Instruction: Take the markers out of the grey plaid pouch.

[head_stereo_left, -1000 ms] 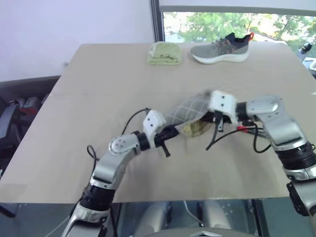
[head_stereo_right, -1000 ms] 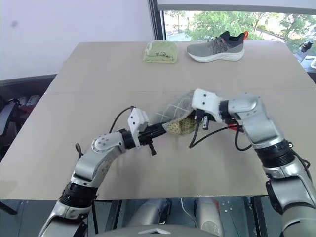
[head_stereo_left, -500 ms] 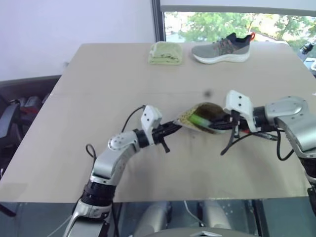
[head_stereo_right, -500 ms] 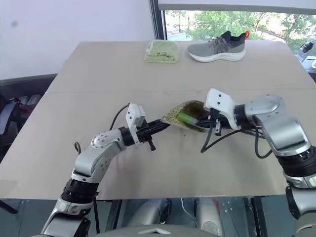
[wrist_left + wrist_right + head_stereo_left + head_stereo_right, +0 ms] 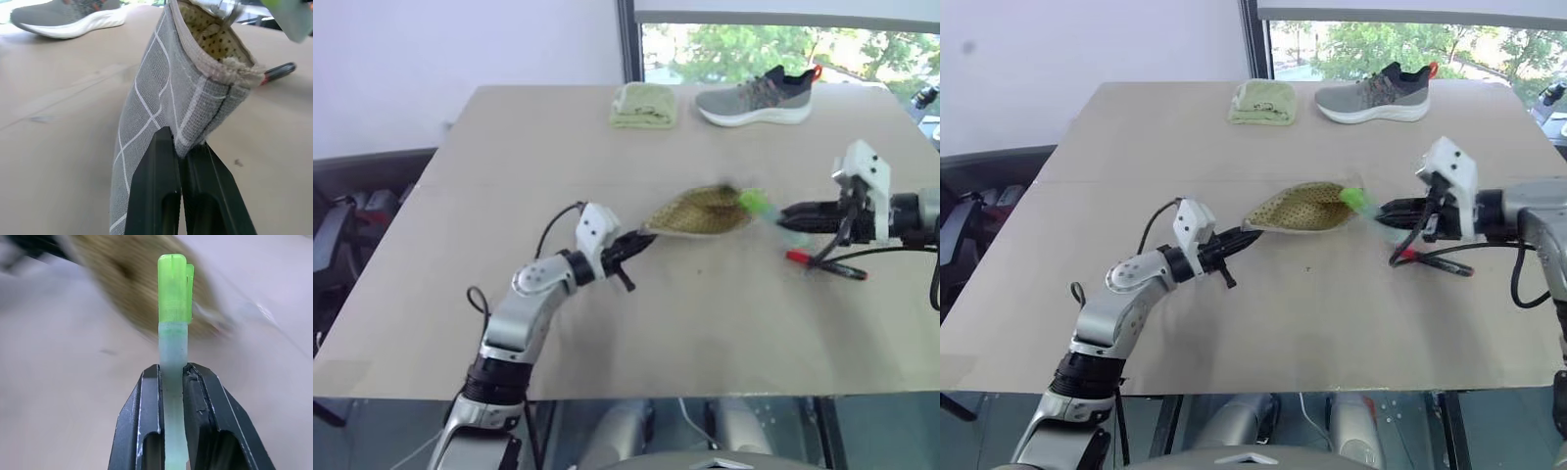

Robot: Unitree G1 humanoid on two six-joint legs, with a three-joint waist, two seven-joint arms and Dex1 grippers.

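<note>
The flat grey plaid fabric pouch (image 5: 697,211) with pale grid lines and a yellowish dotted lining hangs at the middle of the head views, its mouth open toward the right, one corner pinched between the closed fingers of the left gripper (image 5: 182,161). Just right of the mouth, the slim light green marker (image 5: 173,323) with its bright green cap is clamped in the right gripper (image 5: 172,382), clear of the pouch. Below it, at right centre, the dark marker with a red cap (image 5: 824,264) lies on the smooth beige counter (image 5: 509,157). At the counter's far edge, top centre, sit a folded yellow-green cloth (image 5: 643,105) and a grey knit sneaker (image 5: 754,98) with a white sole and no legible branding. Beyond stand a pale wall and a window with green trees.
</note>
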